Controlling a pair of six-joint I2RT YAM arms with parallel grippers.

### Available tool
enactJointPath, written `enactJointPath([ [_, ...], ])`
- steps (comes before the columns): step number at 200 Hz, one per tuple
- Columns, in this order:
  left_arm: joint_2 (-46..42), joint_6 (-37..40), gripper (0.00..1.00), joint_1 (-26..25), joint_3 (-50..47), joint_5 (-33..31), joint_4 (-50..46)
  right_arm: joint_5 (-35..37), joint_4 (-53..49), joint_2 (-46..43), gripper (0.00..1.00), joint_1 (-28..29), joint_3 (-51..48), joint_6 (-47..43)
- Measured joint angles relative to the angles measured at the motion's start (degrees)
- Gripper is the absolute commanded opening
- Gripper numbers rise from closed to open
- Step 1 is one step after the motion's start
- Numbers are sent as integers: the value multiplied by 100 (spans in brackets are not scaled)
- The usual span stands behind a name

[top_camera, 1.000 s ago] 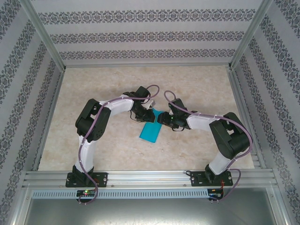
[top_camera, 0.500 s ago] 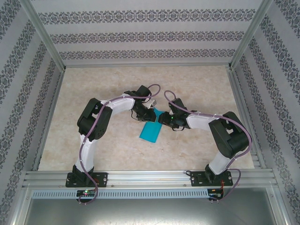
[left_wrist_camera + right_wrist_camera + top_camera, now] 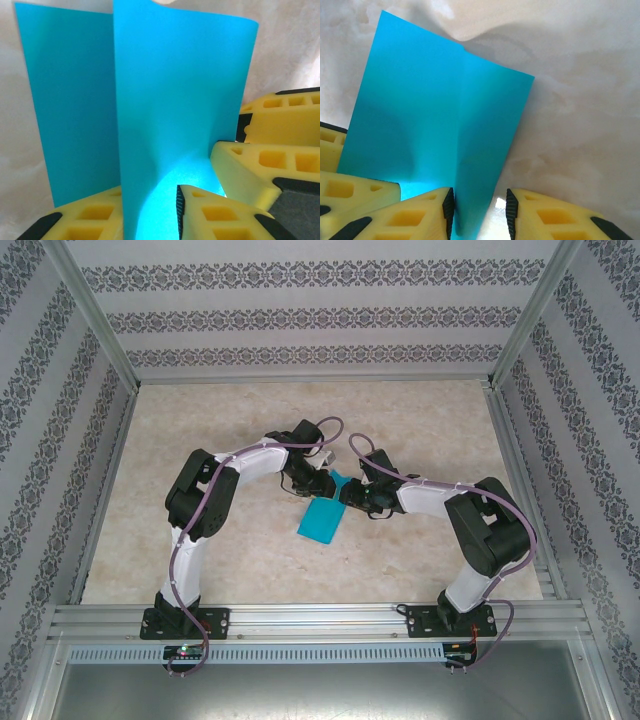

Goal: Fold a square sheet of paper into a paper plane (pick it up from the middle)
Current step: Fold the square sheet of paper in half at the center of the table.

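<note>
Left gripper (image 3: pixel 150 210) is spread a little; the raised flap of the paper sheet (image 3: pixel 175 90) is stood inside its gap, unclamped. Right gripper (image 3: pixel 480 210) is spread too, with the sheet's creased corner sat in its gap. The rest is laid flat on the desk (image 3: pixel 420 420) ahead of both.

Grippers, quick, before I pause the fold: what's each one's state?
Left gripper: around the sheet of paper, grip cannot be told.
Right gripper: open around the sheet's edge.

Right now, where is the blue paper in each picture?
Top external: blue paper just below centre.
Left wrist: blue paper in the centre, one flap lifted.
Right wrist: blue paper left and centre, creased.
Shared landmark: the pale marbled table under it.
</note>
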Motion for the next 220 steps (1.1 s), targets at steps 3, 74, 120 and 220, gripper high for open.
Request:
enactJointPath([
  [3,0,7,35,0,2,0,-4,0,-2,0,36,0,2,-2],
  [74,-79,173,46,57,7,-297,-350,15,-22,11,36,0,13,-20],
  [120,-317,254,45,131,4,-697,-514,13,-24,11,36,0,13,-61],
  [220,-444,256,41,153,-151,-1047,-525,57,-323,92,39,42,234,-195],
])
